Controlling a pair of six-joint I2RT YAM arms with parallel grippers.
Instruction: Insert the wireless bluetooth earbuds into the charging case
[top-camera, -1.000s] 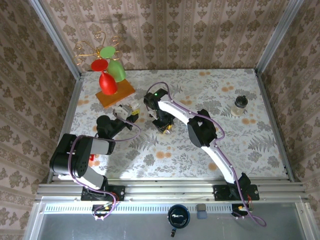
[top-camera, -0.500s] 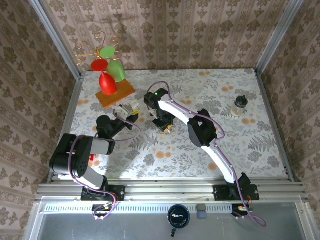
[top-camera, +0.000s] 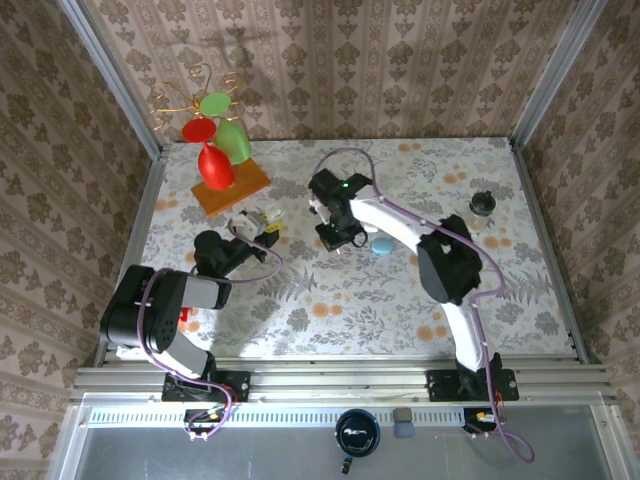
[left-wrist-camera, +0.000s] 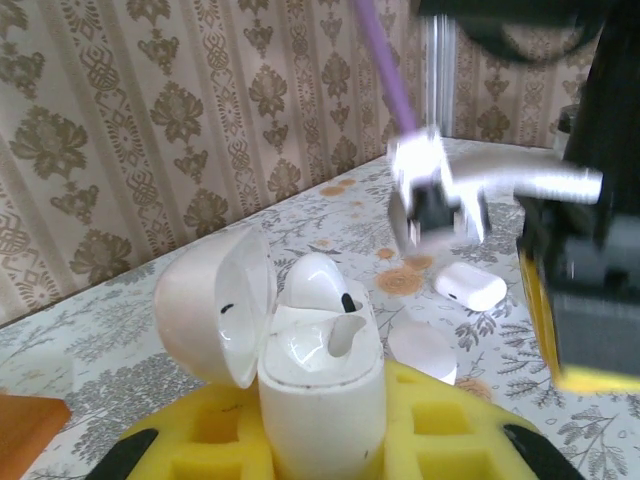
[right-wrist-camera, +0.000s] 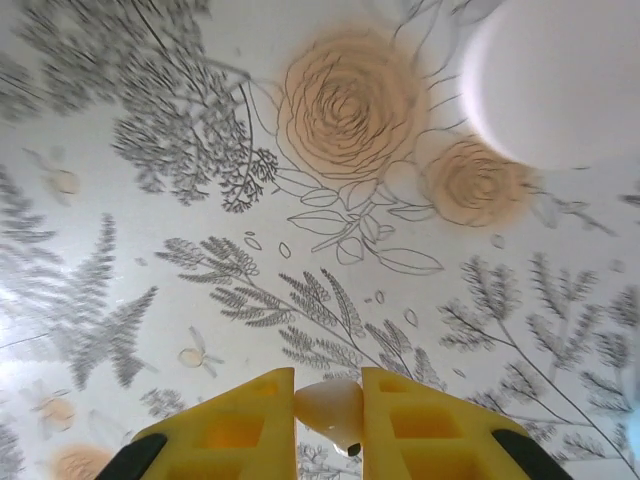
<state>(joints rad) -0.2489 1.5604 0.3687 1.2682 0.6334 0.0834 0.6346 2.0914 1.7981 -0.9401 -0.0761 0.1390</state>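
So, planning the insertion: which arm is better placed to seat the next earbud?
Right. The right claw already pinches a white earbud, while the left claw only holds the open charging case.

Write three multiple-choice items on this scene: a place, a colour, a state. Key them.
1. The blue case lies:
A) just right of the right gripper
B) far left of it
C) inside its grip
2. The case in the left gripper is:
A) black
B) white
C) red
3. That case's lid is:
A) shut
B) missing
C) open
Key: A, the top view shows it beside the gripper, which pinches an earbud; B, its shell is white; C, the lid is swung back.
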